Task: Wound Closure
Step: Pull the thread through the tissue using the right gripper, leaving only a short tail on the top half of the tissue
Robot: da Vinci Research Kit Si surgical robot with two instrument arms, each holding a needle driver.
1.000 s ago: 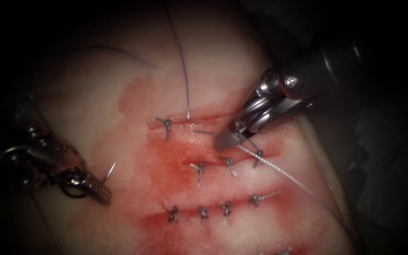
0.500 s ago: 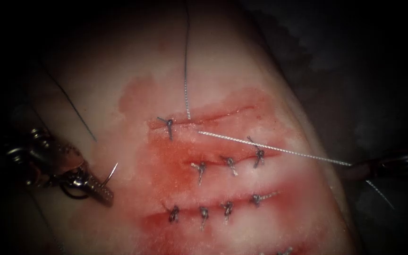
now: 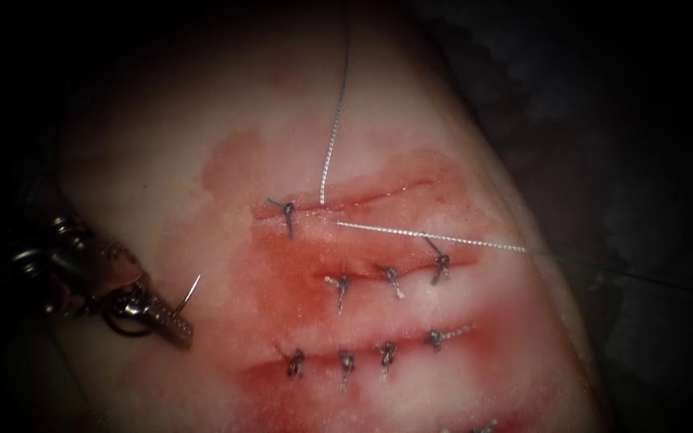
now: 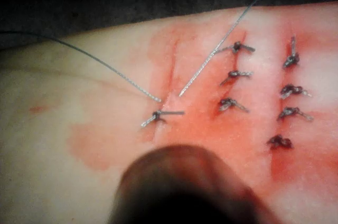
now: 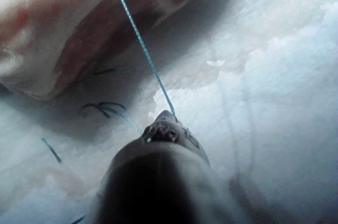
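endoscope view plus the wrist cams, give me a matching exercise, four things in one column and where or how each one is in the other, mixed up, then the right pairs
Things:
1. needle
2. right tool
3. thread
4. left tool

States:
A. shut on the thread, off the tissue
B. runs taut from the top cut toward the right
C. out of the tissue, held near one end, left of the cuts
D. shut on the needle

Pairs: 1-C, 2-A, 3-B, 4-D
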